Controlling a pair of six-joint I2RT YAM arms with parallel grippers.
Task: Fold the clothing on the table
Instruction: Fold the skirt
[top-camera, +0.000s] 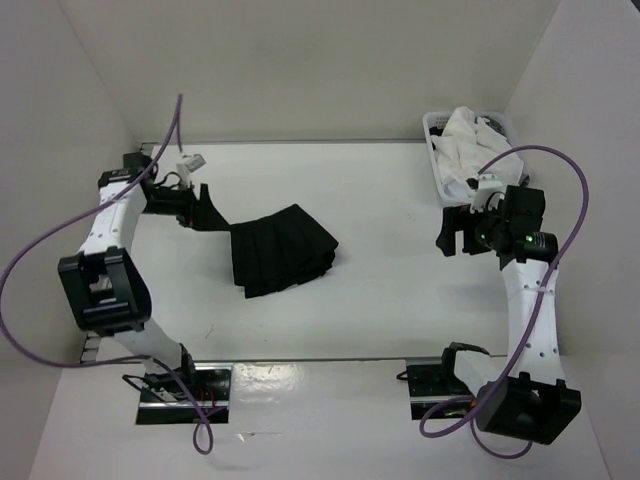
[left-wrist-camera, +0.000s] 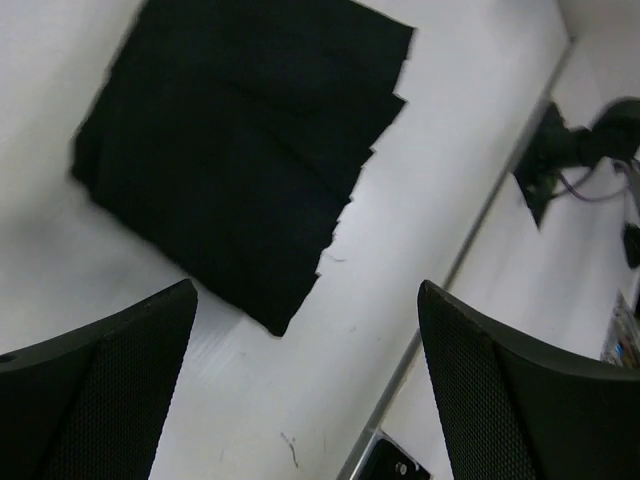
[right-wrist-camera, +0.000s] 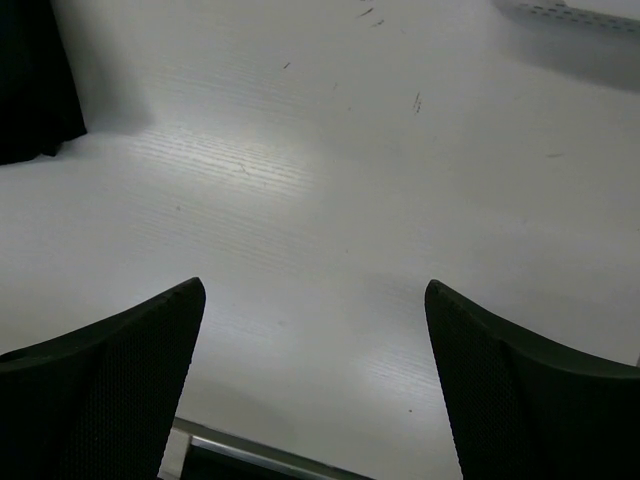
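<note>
The clothing (top-camera: 282, 250), a black pleated skirt, lies folded into a compact stack left of the table's (top-camera: 400, 300) middle. From the left wrist the skirt (left-wrist-camera: 240, 150) fills the upper left, with stepped pleat edges on its right side. My left gripper (top-camera: 205, 208) hovers just left of the skirt, open, nothing between its fingers (left-wrist-camera: 110, 390). Far to the right, my right gripper (top-camera: 452, 232) is open and empty above bare table (right-wrist-camera: 330, 200). A corner of the skirt (right-wrist-camera: 35, 90) shows at the right wrist view's left edge.
A white plastic basket (top-camera: 437, 160) with a white cloth garment (top-camera: 470, 140) stands at the back right, close behind the right arm. A metal rail (top-camera: 300, 361) runs along the table's near edge. White walls enclose the left, back and right sides.
</note>
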